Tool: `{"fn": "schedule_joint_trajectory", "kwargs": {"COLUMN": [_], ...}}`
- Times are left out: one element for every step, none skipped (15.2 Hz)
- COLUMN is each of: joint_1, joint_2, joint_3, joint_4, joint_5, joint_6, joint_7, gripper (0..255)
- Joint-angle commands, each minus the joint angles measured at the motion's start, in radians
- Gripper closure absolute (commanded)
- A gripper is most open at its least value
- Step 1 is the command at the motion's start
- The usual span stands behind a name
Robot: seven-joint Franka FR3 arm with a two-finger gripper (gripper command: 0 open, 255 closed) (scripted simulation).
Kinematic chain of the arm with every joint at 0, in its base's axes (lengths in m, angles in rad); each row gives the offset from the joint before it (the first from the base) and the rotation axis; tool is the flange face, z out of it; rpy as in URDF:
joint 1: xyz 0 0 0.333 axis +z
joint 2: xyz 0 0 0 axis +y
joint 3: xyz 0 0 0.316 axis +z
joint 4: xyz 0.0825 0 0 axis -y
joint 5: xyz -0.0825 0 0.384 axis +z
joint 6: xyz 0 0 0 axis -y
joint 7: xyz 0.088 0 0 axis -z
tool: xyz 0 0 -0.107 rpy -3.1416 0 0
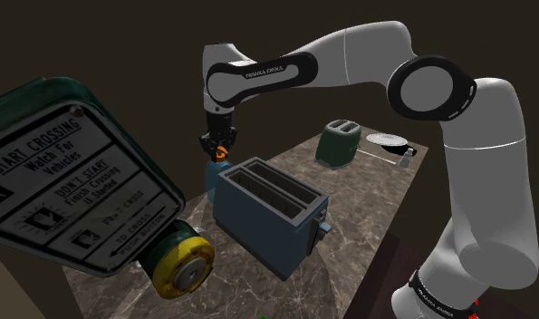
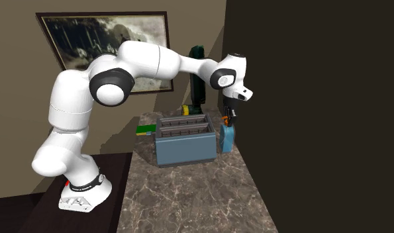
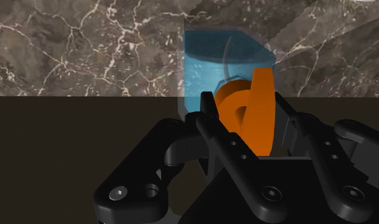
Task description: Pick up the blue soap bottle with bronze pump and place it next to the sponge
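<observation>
Gripper [image 1: 221, 148] fingers are closed on the orange pump [image 3: 257, 111] of the blue soap bottle [image 1: 217, 170]. The bottle stands upright left of centre in the shoulder view, just beside the blue-grey toaster [image 1: 267, 213] on the marble counter [image 1: 367, 213]. "FRANKA EMIKA" runs along the arm [image 1: 276, 71]. At lower left, a pedestrian button sign [image 1: 68, 181] reads "START CROSSING Watch For Vehicles" and "DON'T START".

The toaster [image 1: 267, 217] hides most of the bottle [image 1: 218, 169]; the shoulder view's left edge cuts off the sign [image 1: 63, 181].
</observation>
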Motion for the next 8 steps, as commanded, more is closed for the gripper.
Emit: {"fn": "schedule_joint_trajectory", "kwargs": {"joint_1": [0.000,0.000,0.000,0.001,0.001,0.002,0.002,0.003], "joint_2": [0.000,-0.003,-0.006,-0.008,-0.010,-0.012,-0.013,-0.015], "joint_3": [0.000,0.001,0.001,0.002,0.002,0.002,0.003,0.003], "joint_4": [-0.001,0.009,0.018,0.028,0.039,0.049,0.060,0.072], "joint_5": [0.000,0.001,0.002,0.003,0.003,0.004,0.005,0.005], "joint_6": [0.000,-0.012,-0.024,-0.036,-0.048,-0.061,-0.073,-0.086], "joint_7": [0.000,-0.001,-0.001,-0.002,-0.003,-0.003,-0.004,-0.005], "gripper": [255,255,255,255,255,255,255,255]}}
